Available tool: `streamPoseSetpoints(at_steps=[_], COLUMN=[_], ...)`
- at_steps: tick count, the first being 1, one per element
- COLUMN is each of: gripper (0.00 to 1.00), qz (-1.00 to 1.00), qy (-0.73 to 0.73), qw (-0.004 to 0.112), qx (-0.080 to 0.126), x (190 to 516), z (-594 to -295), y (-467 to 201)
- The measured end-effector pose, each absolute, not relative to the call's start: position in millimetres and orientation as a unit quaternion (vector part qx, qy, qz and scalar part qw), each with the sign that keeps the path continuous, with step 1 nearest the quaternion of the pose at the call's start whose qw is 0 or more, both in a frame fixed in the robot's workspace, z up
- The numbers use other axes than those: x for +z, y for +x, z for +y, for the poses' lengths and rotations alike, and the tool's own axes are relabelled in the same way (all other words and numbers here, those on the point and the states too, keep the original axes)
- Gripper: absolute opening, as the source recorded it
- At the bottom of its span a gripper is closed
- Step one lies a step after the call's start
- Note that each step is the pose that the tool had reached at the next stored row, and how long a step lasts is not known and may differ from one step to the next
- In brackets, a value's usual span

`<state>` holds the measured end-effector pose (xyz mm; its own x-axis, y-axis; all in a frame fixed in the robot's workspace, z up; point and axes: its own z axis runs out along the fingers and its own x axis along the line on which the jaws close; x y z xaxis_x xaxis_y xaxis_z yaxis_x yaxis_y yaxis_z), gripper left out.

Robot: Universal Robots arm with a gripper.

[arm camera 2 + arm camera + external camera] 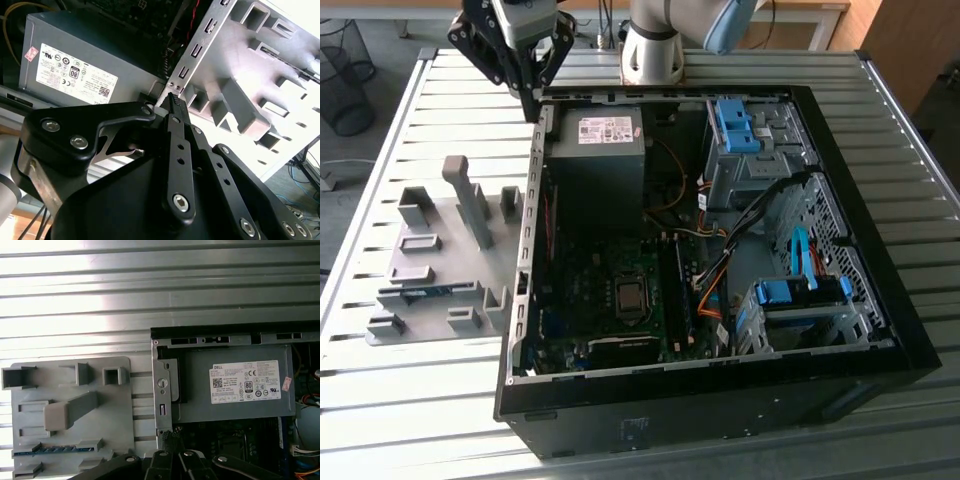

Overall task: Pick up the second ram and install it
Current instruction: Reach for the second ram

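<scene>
My gripper (532,108), tips together on nothing, hanging at the case (910,340) wall corner just beside the power supply (595,160), I see the ram (415,293) lying in the grey holder (460,262) outside the case, well apart from the tips.

An open computer case (880,330) lies on its side across a slatted metal table (420,400), filling the middle and right of the exterior view. Inside, a grey power supply (595,150) sits at upper centre, its white label (247,382) plain in both wrist views. Below it lies the dark motherboard (570,300) with a square processor socket (631,297). Orange cables (712,285) run towards the drive bays, which have blue clips (735,125). Left of the case lies a grey fixture plate (420,215) with an upright post (470,200). A wire basket (345,75) stands at upper left.
</scene>
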<state>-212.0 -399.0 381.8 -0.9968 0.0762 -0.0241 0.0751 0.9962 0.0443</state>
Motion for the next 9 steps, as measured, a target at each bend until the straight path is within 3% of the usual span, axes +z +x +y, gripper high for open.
streamPoseSetpoints(at_steps=[9], gripper=[0.1], qz=[0.999], qy=[0.038], qw=[0.013], qx=[0.022], x=[381.1], z=[-398.9], y=[-215.3])
